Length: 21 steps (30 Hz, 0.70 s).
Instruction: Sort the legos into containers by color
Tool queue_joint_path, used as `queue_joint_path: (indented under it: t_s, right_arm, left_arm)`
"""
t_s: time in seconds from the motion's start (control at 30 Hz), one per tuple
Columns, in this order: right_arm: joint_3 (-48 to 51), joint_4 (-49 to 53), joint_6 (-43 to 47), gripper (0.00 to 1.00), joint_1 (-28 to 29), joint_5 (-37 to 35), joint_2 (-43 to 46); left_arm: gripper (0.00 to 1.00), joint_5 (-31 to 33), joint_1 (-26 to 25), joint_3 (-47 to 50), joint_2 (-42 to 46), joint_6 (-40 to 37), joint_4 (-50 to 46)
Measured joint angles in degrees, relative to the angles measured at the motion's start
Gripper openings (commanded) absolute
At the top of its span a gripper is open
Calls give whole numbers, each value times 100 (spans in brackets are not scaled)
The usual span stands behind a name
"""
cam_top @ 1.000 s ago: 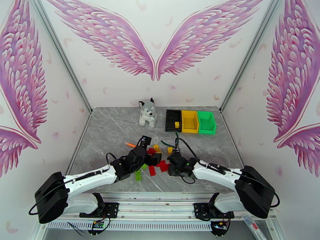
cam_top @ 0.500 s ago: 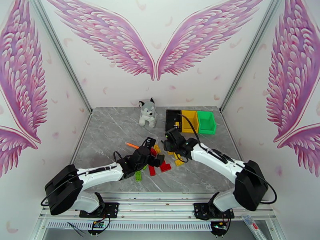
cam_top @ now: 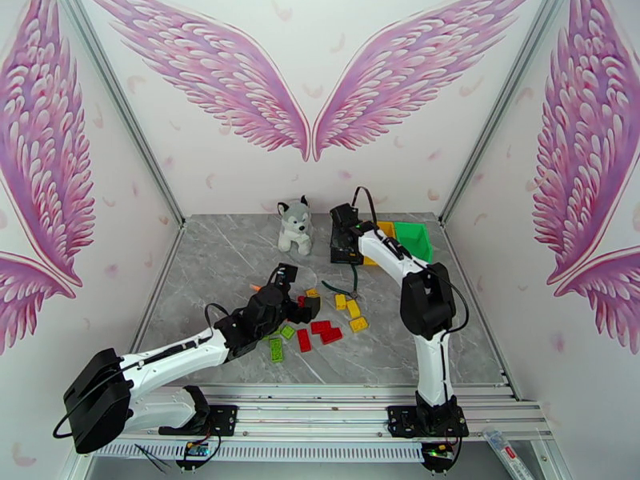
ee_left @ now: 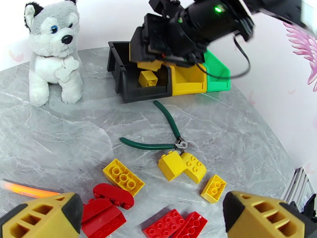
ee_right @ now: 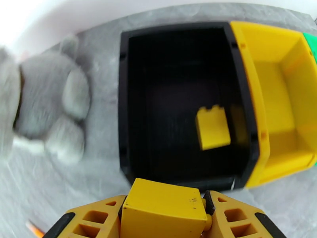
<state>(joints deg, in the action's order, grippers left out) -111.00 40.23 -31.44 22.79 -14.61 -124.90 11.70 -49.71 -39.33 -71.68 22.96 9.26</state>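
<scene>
Our right fingers [ee_right: 233,223] pinch a yellow brick [ee_right: 163,209] above the black bin [ee_right: 125,116] to drop it; left fingers [ee_left: 43,217] gape, empty.

right end effector [ee_right: 164,226] now over black bin [ee_right: 123,96], yellow brick [ee_right: 158,207] lifted from pile
</scene>
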Motion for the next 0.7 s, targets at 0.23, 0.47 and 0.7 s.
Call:
queue_joint_path:
  t_s: [0.23,0.47,0.7]
  right_arm:
    - [-557,337,-52,70,-87,22,-299]
    - [-7,343,55,70,-28,28,24]
    - [1733,48,369,67,186,286,1340]
  left_arm:
    - [99,9,61,28,55,0,-48]
    - [99,92,243,256,540,2,-181]
    - [99,111,396,350,837,90,-216]
